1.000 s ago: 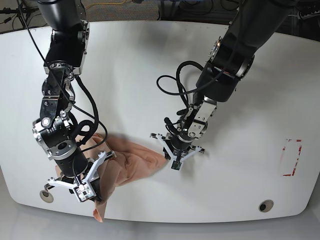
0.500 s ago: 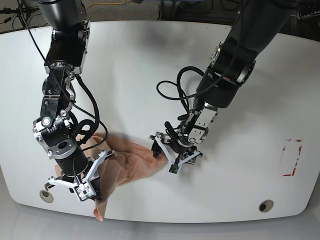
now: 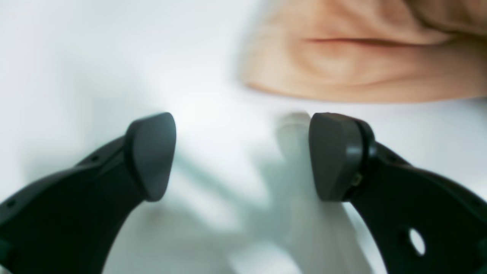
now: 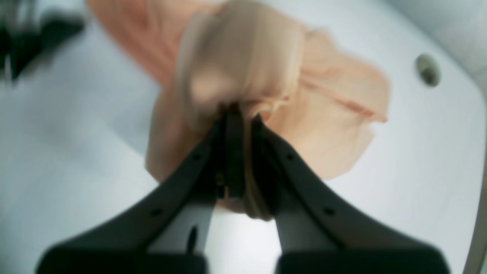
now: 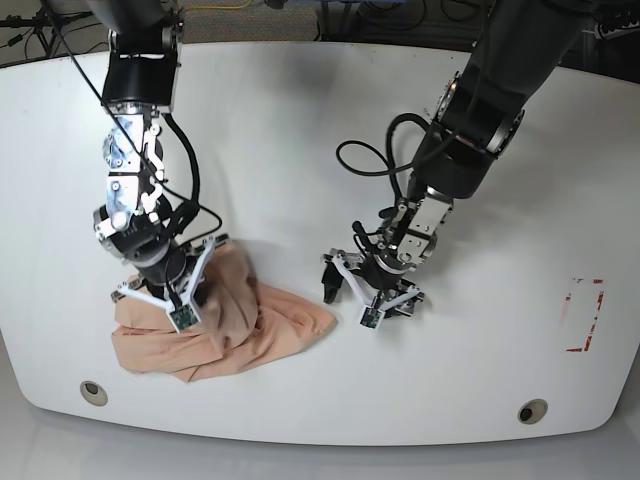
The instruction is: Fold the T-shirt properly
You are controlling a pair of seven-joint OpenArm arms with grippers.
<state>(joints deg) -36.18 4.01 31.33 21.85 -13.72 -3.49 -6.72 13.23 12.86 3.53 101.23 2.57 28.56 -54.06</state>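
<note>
The T-shirt sits bunched in a heap at lower left of the table, nowhere near folded. The right gripper is clamped on a gathered fold; the left gripper gapes empty just beside the hem. Next, I'd say: spread it flat first.

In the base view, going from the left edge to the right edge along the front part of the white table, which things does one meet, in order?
Small round hole in the table → crumpled peach cotton T-shirt → open left gripper → second round hole → red tape outline.
</note>
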